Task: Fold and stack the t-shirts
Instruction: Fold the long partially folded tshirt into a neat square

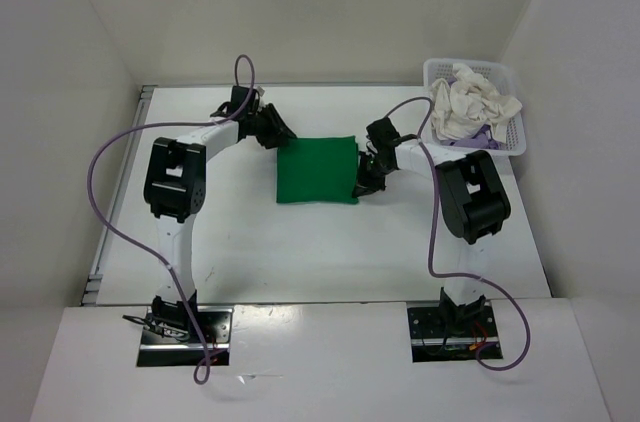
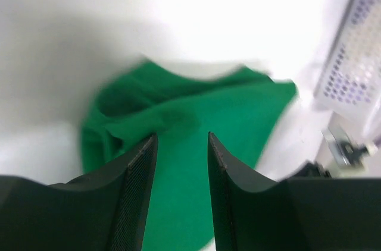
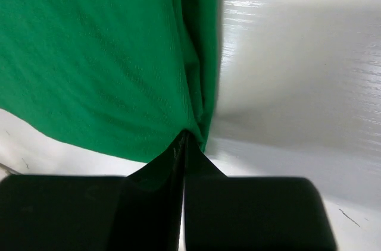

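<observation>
Looking down from above, you had the green t-shirt (image 1: 317, 170) lying folded into a rough square near the middle of the table (image 1: 250, 242), between your two arms. Your right claw (image 1: 362, 185) sat at the shirt's right edge, toward its near corner. In your right wrist view the two fingers were pressed fully together, and the folds of green cloth ran down into their tips, so that claw was clamped on the shirt's edge. Your left claw (image 1: 280, 134) was at the shirt's far left corner. In your left wrist view its fingers (image 2: 140, 168) stood apart with a clear gap, the green cloth showing through that gap, and nothing was pinched between them. Whether those tips touched the cloth, you could not have told from these views.

The other two shirts were well apart from the green one, in the white lattice basket (image 1: 432, 70) at the far right corner of the table. The white-cream t-shirt (image 1: 468, 102) was bunched on top, and the light purple t-shirt (image 1: 478, 141) peeked out beneath it along the basket's near side
</observation>
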Robot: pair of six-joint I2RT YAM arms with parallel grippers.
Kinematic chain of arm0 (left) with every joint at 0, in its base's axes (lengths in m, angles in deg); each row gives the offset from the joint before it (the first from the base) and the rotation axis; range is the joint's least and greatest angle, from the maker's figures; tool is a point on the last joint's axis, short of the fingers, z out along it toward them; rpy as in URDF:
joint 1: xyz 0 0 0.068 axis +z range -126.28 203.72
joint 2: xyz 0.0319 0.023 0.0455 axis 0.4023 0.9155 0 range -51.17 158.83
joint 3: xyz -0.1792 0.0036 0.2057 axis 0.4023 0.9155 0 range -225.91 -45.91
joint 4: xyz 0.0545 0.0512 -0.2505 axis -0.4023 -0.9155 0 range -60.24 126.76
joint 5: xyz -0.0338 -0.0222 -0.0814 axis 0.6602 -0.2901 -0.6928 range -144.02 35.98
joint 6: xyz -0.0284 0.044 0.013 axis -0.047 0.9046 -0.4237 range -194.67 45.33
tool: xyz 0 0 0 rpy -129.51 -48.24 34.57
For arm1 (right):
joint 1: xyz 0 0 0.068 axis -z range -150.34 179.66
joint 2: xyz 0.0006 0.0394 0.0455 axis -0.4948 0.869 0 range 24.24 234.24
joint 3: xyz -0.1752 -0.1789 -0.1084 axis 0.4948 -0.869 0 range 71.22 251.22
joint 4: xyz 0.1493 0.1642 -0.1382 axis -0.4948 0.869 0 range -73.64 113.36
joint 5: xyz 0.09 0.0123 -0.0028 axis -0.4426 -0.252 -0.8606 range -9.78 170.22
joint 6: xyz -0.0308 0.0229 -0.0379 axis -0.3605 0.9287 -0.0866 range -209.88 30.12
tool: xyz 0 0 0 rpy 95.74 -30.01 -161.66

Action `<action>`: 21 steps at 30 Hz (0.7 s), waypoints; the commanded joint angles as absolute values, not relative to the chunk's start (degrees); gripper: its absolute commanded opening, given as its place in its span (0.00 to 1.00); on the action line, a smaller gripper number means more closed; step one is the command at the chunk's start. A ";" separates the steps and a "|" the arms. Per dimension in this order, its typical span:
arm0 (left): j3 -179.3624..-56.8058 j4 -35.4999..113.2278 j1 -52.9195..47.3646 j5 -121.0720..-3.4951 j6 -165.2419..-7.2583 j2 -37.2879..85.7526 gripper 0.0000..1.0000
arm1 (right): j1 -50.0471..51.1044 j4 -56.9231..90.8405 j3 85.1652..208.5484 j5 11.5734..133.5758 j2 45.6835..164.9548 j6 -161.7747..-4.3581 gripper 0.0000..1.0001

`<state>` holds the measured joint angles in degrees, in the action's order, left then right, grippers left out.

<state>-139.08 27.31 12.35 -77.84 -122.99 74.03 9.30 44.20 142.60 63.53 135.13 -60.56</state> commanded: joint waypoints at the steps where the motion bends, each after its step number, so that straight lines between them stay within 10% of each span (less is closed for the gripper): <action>1: -142.59 27.62 14.14 -78.10 -122.40 79.16 0.47 | 9.62 40.80 141.01 65.19 135.07 -60.44 0.00; 9: -139.45 31.83 16.60 -79.95 -122.05 73.91 0.64 | 9.62 43.87 141.54 65.98 130.94 -60.44 0.02; 21: -114.15 33.94 16.60 -73.62 -116.15 55.26 0.82 | 9.62 44.49 136.71 62.90 117.06 -58.06 0.41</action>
<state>-120.20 33.27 16.30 -74.23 -118.48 54.41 9.32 44.15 138.84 63.68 120.53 -58.83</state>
